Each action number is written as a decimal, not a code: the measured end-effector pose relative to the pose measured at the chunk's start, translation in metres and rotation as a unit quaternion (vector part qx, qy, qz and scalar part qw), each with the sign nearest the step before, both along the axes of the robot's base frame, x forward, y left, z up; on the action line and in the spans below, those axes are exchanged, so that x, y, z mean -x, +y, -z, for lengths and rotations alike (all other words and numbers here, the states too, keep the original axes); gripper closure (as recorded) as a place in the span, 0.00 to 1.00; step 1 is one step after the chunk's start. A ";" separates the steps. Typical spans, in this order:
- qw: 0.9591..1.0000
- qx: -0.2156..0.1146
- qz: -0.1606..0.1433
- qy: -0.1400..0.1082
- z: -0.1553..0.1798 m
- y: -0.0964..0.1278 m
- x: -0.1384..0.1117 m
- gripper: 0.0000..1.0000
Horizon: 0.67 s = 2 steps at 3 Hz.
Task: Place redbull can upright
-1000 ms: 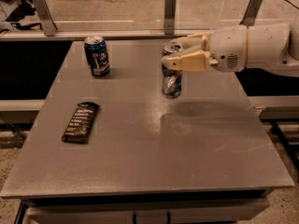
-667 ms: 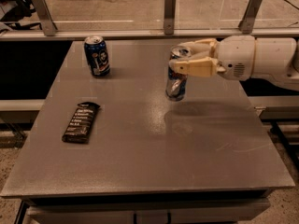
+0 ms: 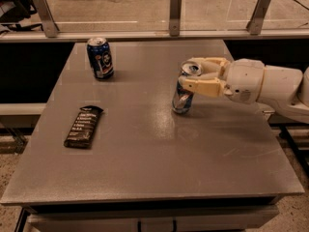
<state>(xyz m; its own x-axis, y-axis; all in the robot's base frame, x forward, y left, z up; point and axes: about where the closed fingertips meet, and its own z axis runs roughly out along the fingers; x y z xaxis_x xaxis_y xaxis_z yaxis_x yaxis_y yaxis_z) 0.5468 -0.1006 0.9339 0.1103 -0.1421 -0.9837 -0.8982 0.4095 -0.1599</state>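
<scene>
The redbull can (image 3: 183, 95) stands on its base between the two fingers of the claw (image 3: 184, 74), leaning a little so that its silver top tips back toward the wrist. The claw is opening around the can's upper half, one pale finger (image 3: 205, 62) passing behind the rim and the other (image 3: 202, 86) crossing the front of the body. I cannot tell whether the can's foot bears fully on the bench (image 3: 159, 163) or only just meets it. The white arm (image 3: 270, 86) runs straight back from the claw and leaves over the bench's edge on that side.

Out past the fingertips and farther toward the back, well apart from the claw, a wider dark blue can (image 3: 100, 58) stands upright. Also out past the fingertips but nearer the front edge, a dark snack bar (image 3: 83, 126) lies flat in its wrapper. Behind the claw's far side, beyond the bench, a rail with metal posts (image 3: 175, 12) runs across.
</scene>
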 end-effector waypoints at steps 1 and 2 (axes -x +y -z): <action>1.000 0.002 -0.002 -0.004 -0.001 0.002 0.000 0.59; 1.000 0.002 -0.005 -0.004 -0.002 0.005 0.001 0.35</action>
<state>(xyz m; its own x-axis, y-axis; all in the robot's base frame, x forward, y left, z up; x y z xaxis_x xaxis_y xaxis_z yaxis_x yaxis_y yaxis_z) 0.5462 -0.0957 0.9354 0.1200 -0.1452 -0.9821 -0.9005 0.4006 -0.1693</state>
